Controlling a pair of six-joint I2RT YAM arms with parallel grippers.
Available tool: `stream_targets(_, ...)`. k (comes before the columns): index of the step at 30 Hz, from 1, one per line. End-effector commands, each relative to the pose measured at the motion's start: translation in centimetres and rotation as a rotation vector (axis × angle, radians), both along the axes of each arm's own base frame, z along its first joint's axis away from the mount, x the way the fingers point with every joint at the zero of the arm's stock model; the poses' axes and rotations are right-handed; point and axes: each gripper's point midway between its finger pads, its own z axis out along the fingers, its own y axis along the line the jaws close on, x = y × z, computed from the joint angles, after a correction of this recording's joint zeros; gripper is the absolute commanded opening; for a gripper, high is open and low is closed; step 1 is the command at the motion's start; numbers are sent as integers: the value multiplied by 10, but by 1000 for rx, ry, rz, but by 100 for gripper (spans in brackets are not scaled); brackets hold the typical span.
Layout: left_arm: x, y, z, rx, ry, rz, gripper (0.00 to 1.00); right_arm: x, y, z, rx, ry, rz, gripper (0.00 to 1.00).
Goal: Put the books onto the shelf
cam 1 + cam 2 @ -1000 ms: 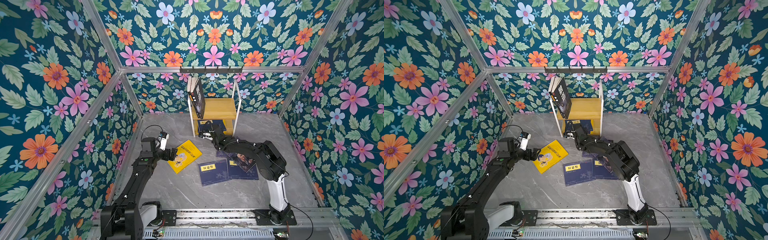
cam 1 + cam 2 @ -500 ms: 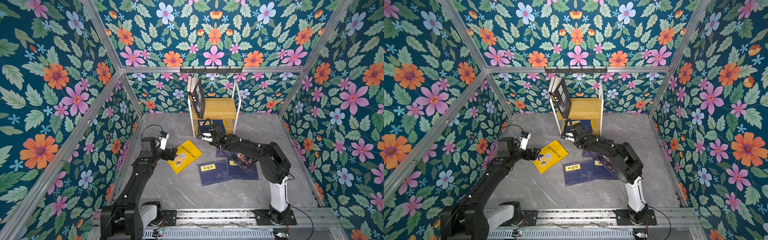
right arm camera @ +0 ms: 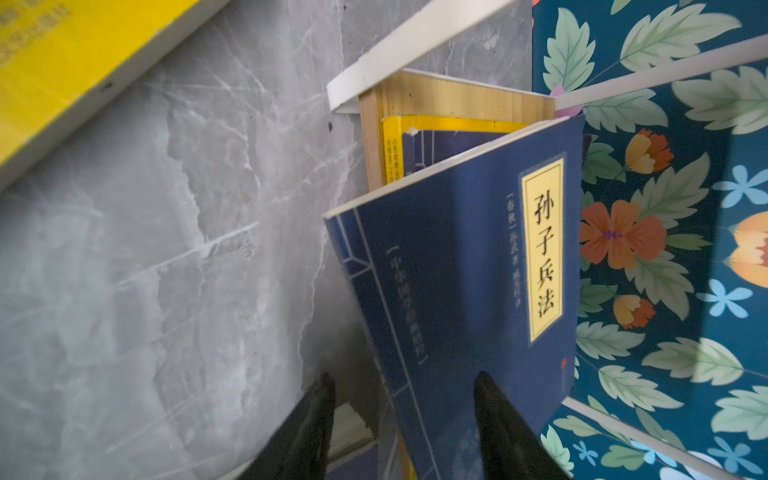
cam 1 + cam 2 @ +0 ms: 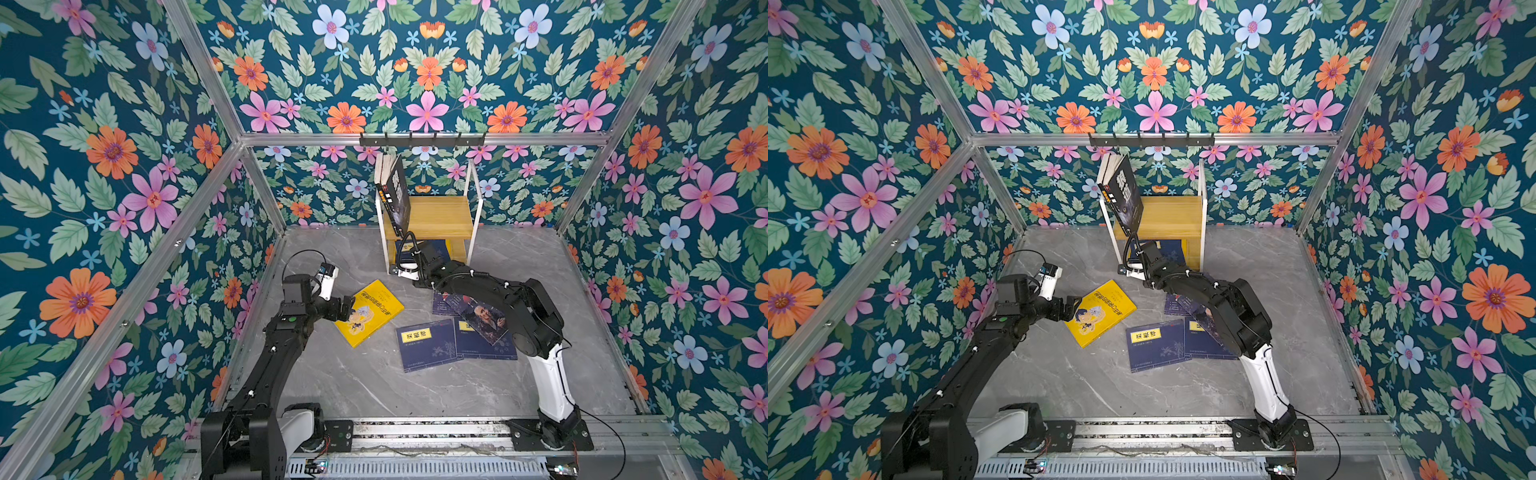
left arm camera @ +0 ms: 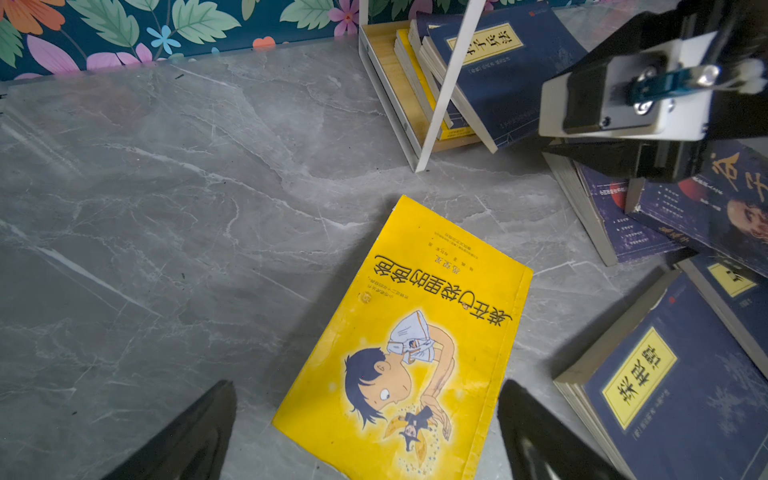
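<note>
Two grippers, neither clamped. The left gripper (image 5: 368,386), jaws wide, hovers over the yellow book (image 5: 415,324) lying flat ahead of its fingertips. The right gripper (image 3: 404,376), jaws half apart, straddles the near edge of the navy book (image 3: 449,270) leaning in the lower tier of the shelf (image 3: 457,97).

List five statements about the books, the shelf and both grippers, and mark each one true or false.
1. The yellow cartoon book lies flat on the floor. True.
2. The left gripper is clamped shut on that book. False: its jaws stand wide open over the book's end.
3. A black book leans tilted on the upper tier of the shelf. True.
4. The shelf's lower tier holds no books. False: a navy book with a yellow label and a yellow-covered book are in it.
5. The right gripper is at the lower tier, by the navy book. True.
</note>
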Motion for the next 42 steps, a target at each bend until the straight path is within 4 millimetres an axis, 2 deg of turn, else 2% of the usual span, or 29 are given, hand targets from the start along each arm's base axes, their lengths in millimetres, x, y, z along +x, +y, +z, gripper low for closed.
stream_targets(1, 1, 2, 1, 10, -3, 6, 100, 2, 7, 0, 7, 9, 23, 50)
stream_targets(10, 0, 1, 1, 5, -6, -1, 100, 9, 20, 4, 35, 10, 39, 31)
stream_targets(18, 0, 0, 1, 5, -10, -5, 100, 10, 31, 4, 50, 18, 60, 28)
stream_targets(27, 0, -1, 3, 0, -11, -9, 100, 10, 39, 9, 54, 23, 74, 29)
stream_targets(33, -1, 0, 0, 8, -8, -6, 100, -2, 27, 16, 47, 44, 82, 38)
stream_targets(37, 0, 0, 1, 5, -8, -3, 100, -6, 19, 9, 32, 55, 78, 46)
stream_targets(42, 0, -1, 0, 0, -5, -8, 100, 0, 20, 4, 41, 50, 68, 47)
